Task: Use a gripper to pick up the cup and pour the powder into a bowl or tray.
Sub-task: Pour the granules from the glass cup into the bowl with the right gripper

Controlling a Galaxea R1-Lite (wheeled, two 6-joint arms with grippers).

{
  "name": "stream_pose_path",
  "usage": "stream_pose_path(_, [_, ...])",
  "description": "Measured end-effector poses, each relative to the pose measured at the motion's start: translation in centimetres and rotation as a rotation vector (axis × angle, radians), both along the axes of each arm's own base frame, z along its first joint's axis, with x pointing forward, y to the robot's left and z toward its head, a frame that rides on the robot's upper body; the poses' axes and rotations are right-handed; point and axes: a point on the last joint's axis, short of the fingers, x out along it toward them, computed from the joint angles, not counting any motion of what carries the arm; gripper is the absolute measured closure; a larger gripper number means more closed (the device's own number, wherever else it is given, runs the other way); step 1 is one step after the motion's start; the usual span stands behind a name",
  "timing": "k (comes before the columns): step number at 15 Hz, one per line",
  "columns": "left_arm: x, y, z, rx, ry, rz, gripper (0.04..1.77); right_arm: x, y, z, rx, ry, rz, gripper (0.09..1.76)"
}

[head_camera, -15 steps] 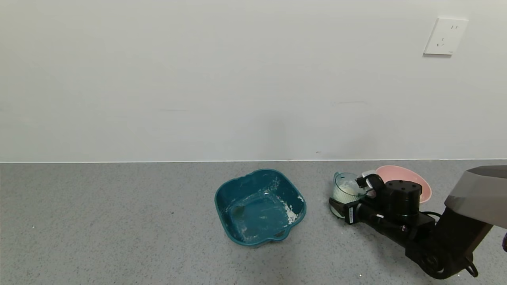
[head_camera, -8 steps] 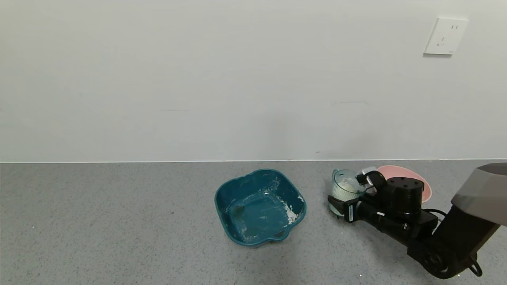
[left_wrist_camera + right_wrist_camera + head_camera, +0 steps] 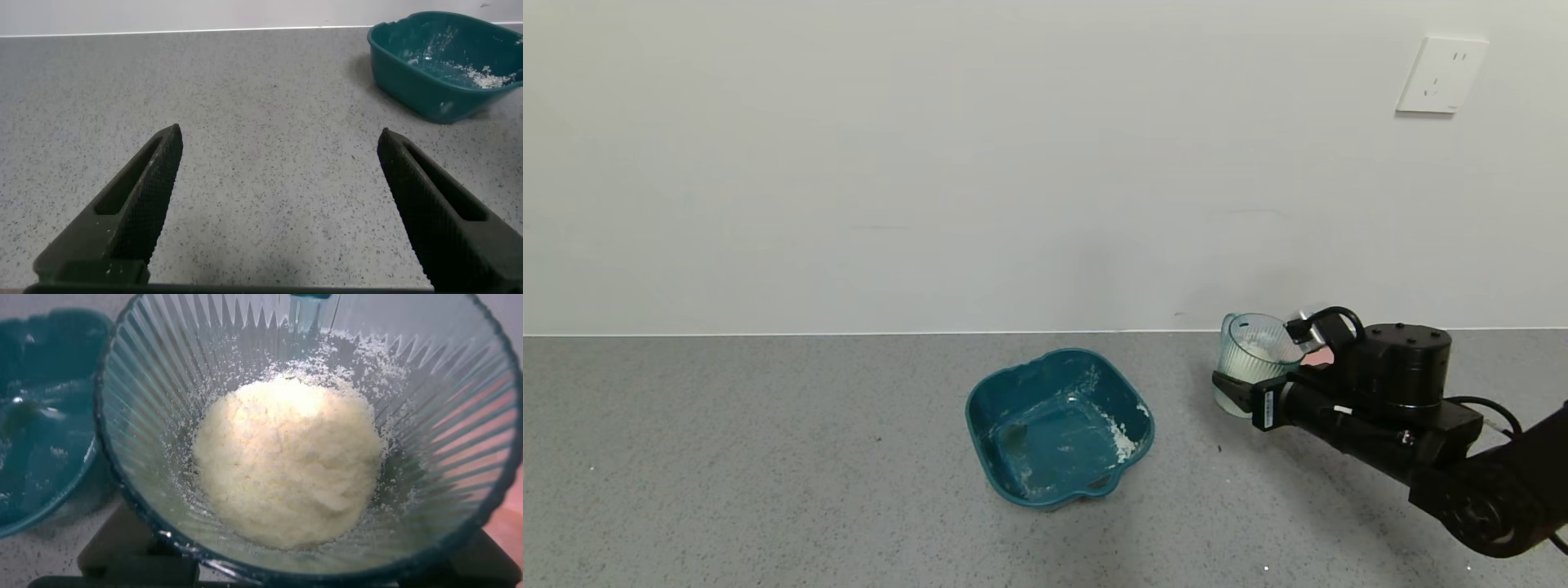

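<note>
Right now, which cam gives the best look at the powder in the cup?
Right wrist view: it looks straight down into the cup, and the powder sits mid-frame as a clumpy white mound. Head view shows only a faint white patch through the ribbed wall, in the right gripper. Left wrist view shows none.

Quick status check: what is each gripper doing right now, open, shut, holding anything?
Left gripper: open, holding nothing, over the bare countertop.
Right gripper: shut on the cup, lifted upright with the powder inside.

The right gripper [image 3: 1262, 371] holds the cup [image 3: 1252, 359] above the counter [image 3: 768, 457].
</note>
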Motion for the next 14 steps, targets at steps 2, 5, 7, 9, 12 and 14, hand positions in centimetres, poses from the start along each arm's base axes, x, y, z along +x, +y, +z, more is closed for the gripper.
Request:
stream_pose_path(2, [0.0,0.0,0.0,0.000,0.000,0.000,0.09,-0.3,-0.9,1.4,0.004,-0.018,-0.021,0.50])
stream_pose_path(5, [0.0,0.0,0.0,0.000,0.000,0.000,0.09,-0.6,-2.6,3.0,0.008,-0.042,-0.071,0.50])
stream_pose_path(7, [0.0,0.0,0.0,0.000,0.000,0.000,0.09,-0.6,-3.9,3.8,0.009,-0.056,-0.108,0.51])
stream_pose_path(9, [0.0,0.0,0.0,0.000,0.000,0.000,0.09,-0.7,-5.2,4.1,-0.015,-0.065,-0.142,0.51])
stream_pose_path(12, [0.0,0.0,0.0,0.000,0.000,0.000,0.09,-0.7,-7.3,4.3,-0.032,-0.075,-0.163,0.51])
stream_pose_path(14, [0.0,0.0,0.0,0.000,0.000,0.000,0.09,-0.8,-8.3,4.6,-0.038,-0.086,-0.183,0.51])
